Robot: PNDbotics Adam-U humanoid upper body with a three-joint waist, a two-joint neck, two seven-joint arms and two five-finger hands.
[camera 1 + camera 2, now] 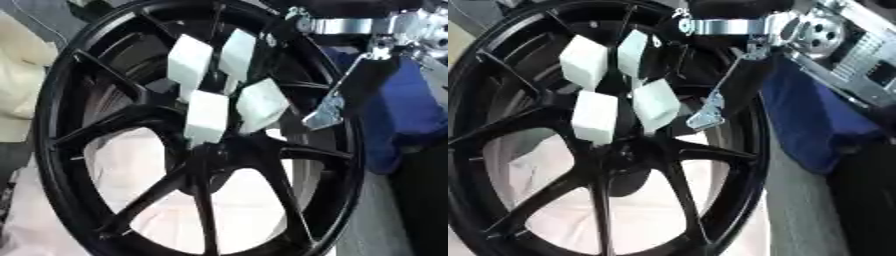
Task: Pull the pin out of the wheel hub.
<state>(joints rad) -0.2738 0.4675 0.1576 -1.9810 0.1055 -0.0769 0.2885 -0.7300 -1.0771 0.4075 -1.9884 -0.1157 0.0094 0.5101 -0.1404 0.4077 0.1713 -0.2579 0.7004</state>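
Far left, a pale cream cloth-like thing [19, 80] sits outside the rim, not involved. Black spoked wheel [61, 90] stands close to the head camera and fills most of both views, tilted, spokes converging on the hub [199, 167] low of centre; standing it up this way likely keeps the hub face toward the robot's reach. In front of the spokes, just above the hub, four white blocks stand out on short stems. They belong to the wheel, not the right hand [229, 85], whose arm enters from the upper right via a silver wrist bracket [737, 25]. So right hand reads as open, hovering over or lightly against the hub area; contact can't be confirmed. A thin silver linkage [328, 112] hangs just right of the blocks, a finger of the right hand, not gripping anything visible. Pin itself: can't make it out, either one of the blocks or lost in the dark hub centre. Judgement: approach stage, pin not yet grasped; the fingers need to close on it next. Right of the wheel, a blue cloth [815, 115] drapes behind the rim. Left hand not visible in either view.
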